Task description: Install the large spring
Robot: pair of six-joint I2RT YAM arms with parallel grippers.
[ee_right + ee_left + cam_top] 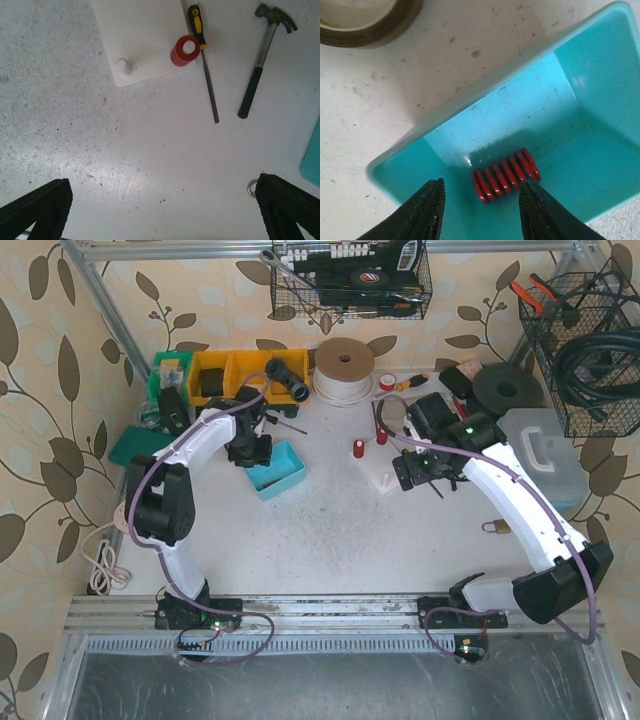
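1. Hovering over the teal bin (485, 90), the left gripper (482, 185) has its jaws spread and holds nothing; one finger stands on either side of the large spring (505, 175), apparently lined up for a pinch.
2. The spring lies on its side on the bin floor, just beside the foot of one wall; that wall may crowd the fingers as they descend.
3. The right gripper (162, 200) hangs wide open and unladen above bare table, probably kept clear of the pick.
4. Farther off, the white plate (145, 35) carries a bare peg (123, 66), likely the spring's seat, near a red cylinder (185, 51); a file (205, 60) and a hammer (260, 65) lie past the plate's edge.
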